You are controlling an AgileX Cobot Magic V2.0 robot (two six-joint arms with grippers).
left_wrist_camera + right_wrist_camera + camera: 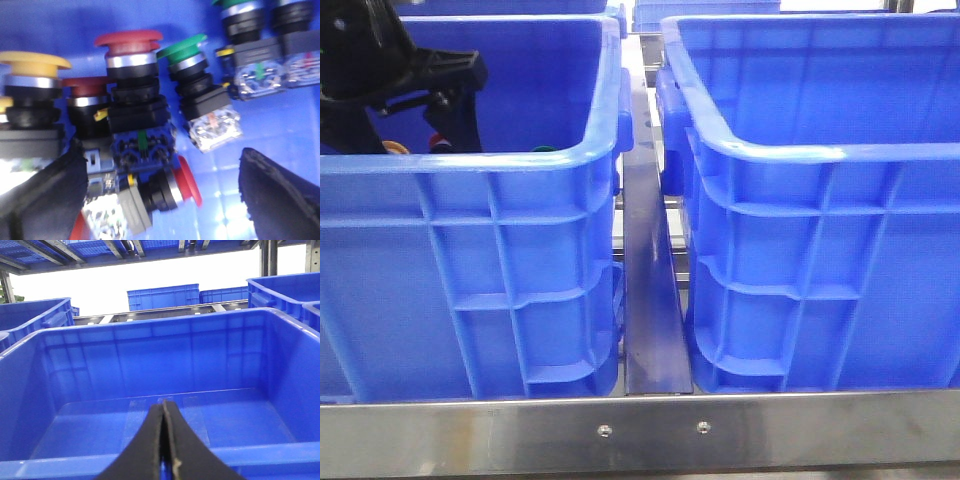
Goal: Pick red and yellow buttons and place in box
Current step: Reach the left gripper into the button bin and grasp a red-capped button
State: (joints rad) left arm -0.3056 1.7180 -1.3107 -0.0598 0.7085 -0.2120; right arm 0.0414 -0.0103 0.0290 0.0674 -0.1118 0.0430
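My left gripper (162, 170) is open, low inside the left crate (470, 160), among a heap of push buttons. A red button (186, 180) lies on its side between its fingers (45, 200), untouched. Beyond it stand another red button (129, 42), a darker red one (87, 85) and a yellow button (32, 62). In the front view the left gripper (450, 125) hangs at the crate's far left, with bits of yellow (395, 147) and red (438, 140) below it. My right gripper (164, 407) is shut and holds nothing, in front of the box (150, 325), the right crate (820, 150).
Green buttons (182, 47) and clear contact blocks (215, 127) lie mixed with the others; a green cap (542, 150) shows over the rim. A metal rail (650, 300) runs between the two crates. More blue crates (162, 296) stand behind.
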